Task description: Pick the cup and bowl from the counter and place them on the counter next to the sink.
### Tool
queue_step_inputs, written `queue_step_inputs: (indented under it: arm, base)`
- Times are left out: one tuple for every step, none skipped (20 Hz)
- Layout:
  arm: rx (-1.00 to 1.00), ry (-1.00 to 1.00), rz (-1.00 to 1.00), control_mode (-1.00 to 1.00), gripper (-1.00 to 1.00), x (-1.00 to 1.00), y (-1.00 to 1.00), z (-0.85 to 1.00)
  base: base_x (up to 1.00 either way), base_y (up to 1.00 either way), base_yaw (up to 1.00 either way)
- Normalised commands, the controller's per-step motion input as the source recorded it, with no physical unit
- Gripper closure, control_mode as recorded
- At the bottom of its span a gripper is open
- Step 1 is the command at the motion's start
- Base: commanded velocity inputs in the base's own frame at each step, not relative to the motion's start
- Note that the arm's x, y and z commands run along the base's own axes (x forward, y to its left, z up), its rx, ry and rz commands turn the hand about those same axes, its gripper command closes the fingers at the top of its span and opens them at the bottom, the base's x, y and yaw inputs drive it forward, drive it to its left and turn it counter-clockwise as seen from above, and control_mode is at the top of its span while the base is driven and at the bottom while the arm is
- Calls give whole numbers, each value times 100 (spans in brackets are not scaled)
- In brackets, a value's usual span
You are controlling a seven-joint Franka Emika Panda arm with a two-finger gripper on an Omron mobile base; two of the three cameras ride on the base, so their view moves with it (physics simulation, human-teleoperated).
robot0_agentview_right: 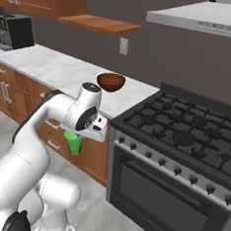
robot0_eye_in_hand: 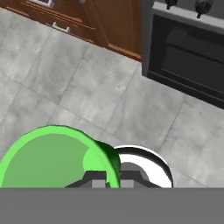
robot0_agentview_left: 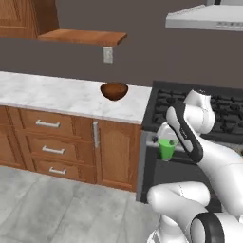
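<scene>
Hanging cup (robot0_eye_in_hand: 52, 157) pinched in tool (robot0_eye_in_hand: 113, 179)

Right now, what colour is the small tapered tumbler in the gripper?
Bright green plastic tumbler; clearest in the hand view.

Bright green on the small tapered plastic cup (robot0_agentview_left: 166, 149) – glossy dark brown, faintly grained, on the round wooden bowl (robot0_agentview_left: 114, 91). White marble with grey veins across the worktop (robot0_agentview_left: 52, 92); warm brown wood on cabinets (robot0_agentview_left: 114, 152) with silver bar handles. Matte black stove (robot0_agentview_right: 183, 158). Pale grey tiled floor (robot0_eye_in_hand: 87, 87).
</scene>
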Motion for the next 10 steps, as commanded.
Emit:
queue_step_inputs:
  arm:
    - [0, 0, 0, 100, 100, 0, 0, 0]
    - [0, 0, 0, 100, 100, 0, 0, 0]
    - [0, 0, 0, 100, 100, 0, 0, 0]
    - [0, 0, 0, 100, 100, 0, 0, 0]
    - [0, 0, 0, 100, 100, 0, 0, 0]
    - [0, 0, 0, 100, 100, 0, 0, 0]
    - [0, 0, 0, 100, 100, 0, 0, 0]
    - [0, 0, 0, 100, 100, 0, 0, 0]
    - [0, 0, 0, 100, 100, 0, 0, 0]
    - [0, 0, 0, 100, 100, 0, 0, 0]
  base:
    - [-67, 0, 72]
    - [-64, 0, 73]
    - [-59, 0, 73]
    - [-55, 0, 74]
    - [-47, 0, 74]
    - [-41, 0, 74]
    - [-34, 0, 74]
    - [-29, 0, 75]
    - [-23, 0, 76]
    - [-24, 0, 75]
